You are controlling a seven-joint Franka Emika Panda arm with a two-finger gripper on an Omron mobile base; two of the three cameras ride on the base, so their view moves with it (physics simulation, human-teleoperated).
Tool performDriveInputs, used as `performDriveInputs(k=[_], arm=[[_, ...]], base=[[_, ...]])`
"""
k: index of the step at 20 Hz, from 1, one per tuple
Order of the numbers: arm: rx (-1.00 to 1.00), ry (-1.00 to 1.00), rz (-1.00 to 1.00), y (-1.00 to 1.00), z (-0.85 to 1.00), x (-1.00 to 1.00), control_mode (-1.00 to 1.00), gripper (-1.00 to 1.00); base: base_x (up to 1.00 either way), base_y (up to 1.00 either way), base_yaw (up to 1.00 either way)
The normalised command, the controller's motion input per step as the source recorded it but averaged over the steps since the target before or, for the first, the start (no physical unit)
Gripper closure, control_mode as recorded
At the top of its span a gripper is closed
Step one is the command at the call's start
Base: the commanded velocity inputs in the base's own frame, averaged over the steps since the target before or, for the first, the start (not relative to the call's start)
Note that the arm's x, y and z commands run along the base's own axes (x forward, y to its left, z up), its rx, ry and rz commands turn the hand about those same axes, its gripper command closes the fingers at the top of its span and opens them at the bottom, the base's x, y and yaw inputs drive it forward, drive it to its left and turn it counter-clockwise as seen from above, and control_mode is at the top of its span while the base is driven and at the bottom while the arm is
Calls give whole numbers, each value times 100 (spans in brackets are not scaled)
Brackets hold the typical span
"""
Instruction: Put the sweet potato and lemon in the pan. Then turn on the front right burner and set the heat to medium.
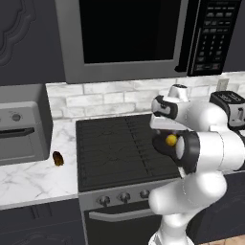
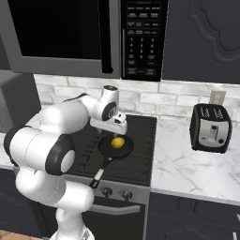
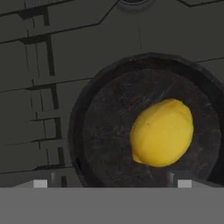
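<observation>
Yellow lemon (image 3: 162,132) in the pan (image 3: 100,144), just beneath the spread-jawed tool (image 2: 115,131).

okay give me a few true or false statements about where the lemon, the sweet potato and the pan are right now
1. The lemon lies in the pan. True.
2. The sweet potato is in the pan too. False: it lies on the marble counter left of the cooktop.
3. The claw grips the lemon. False: it is open above it.
4. A toaster stands on the counter right of the cooktop. True.
</observation>
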Motion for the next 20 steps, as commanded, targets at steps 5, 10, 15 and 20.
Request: performDriveInputs(k=[5,10,15,20], arm=[[0,-3,2,37,21,-9,-100,-100],[0,-7,9,59,0,-4,-100,-100],[0,-9,12,69,0,0,-100,-100],[1,-5,10,73,0,-6,-100,-100]], base=[[0,0,0],[0,0,0],[0,0,0],[0,0,0]])
